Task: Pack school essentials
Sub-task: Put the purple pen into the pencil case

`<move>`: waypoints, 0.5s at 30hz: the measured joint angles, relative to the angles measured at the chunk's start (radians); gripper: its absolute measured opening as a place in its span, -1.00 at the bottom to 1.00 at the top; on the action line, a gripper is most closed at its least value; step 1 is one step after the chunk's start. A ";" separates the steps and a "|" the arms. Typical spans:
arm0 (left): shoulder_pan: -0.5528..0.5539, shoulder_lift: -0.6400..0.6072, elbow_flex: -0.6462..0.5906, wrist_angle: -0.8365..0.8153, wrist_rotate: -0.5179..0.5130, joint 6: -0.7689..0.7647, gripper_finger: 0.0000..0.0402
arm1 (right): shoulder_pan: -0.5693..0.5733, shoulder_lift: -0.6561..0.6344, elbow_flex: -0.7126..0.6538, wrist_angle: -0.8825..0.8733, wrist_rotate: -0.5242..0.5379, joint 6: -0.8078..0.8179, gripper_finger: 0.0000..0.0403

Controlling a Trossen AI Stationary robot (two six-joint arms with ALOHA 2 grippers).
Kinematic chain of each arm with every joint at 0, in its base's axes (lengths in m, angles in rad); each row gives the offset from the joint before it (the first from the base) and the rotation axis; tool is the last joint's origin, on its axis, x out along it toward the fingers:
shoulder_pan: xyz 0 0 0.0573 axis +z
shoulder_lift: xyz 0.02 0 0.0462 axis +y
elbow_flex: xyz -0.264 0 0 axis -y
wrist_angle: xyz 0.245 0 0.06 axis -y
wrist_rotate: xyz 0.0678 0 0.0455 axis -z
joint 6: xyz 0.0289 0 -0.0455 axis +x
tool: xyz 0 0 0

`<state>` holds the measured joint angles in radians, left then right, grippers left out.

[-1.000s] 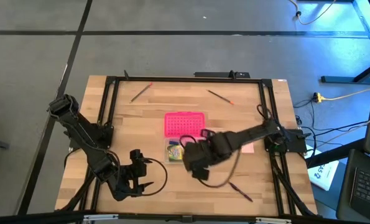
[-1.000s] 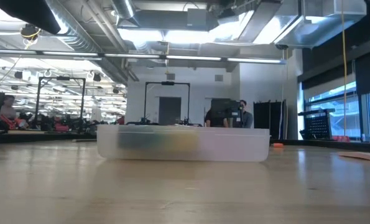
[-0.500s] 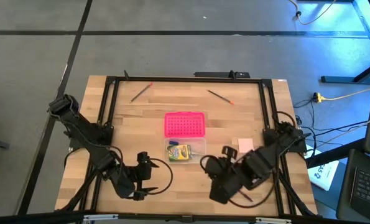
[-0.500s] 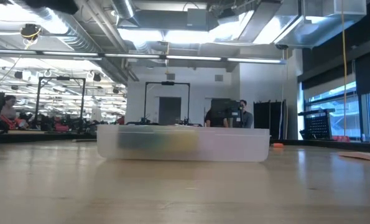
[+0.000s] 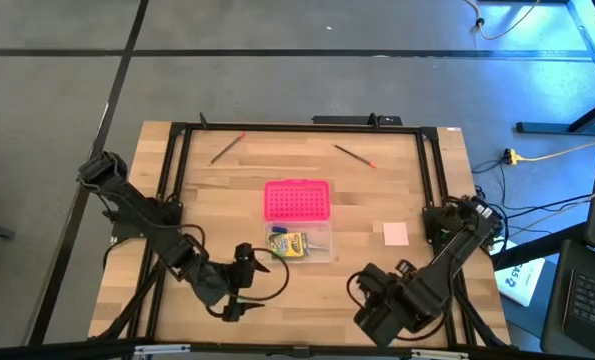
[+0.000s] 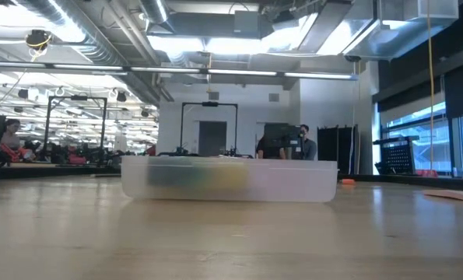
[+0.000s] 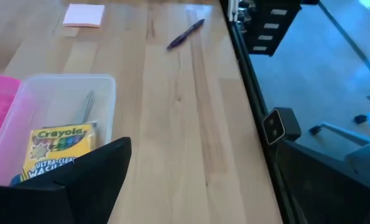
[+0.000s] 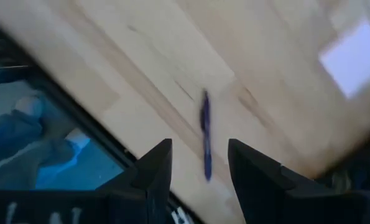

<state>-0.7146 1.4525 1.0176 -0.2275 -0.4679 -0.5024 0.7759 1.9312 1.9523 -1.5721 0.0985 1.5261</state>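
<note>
Two arms over wooden table (image 5: 227, 175). Clear plastic box (image 5: 322, 243) at table centre holds the crayon box (image 5: 288, 244); in the left wrist view its label (image 7: 55, 149) reads "Crayola", then "ULTRA-CLEAN" and "WAS…", rest hidden. Pink dotted lid (image 5: 297, 199) sits just beside the box, far side. Pale pink pad (image 5: 395, 233) lies right of the box, apart. Two pencils (image 5: 227, 148) (image 5: 355, 154) near the far edge. Purple pen (image 8: 205, 135) on the near right, no writing legible. Left gripper (image 5: 245, 282) spread wide, empty, near the box's left. Right gripper (image 8: 198, 163) partly spread above the pen, not touching.
</note>
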 joint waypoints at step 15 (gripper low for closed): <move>0.024 0.000 0.000 0.104 0.052 0.029 0.97 | 0.004 -0.023 -0.331 0.273 -0.205 0.012 -0.21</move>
<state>-0.6910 1.4525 1.0176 -0.1239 -0.4159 -0.4732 0.7795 1.9084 1.6212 -1.2987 -0.1067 1.5382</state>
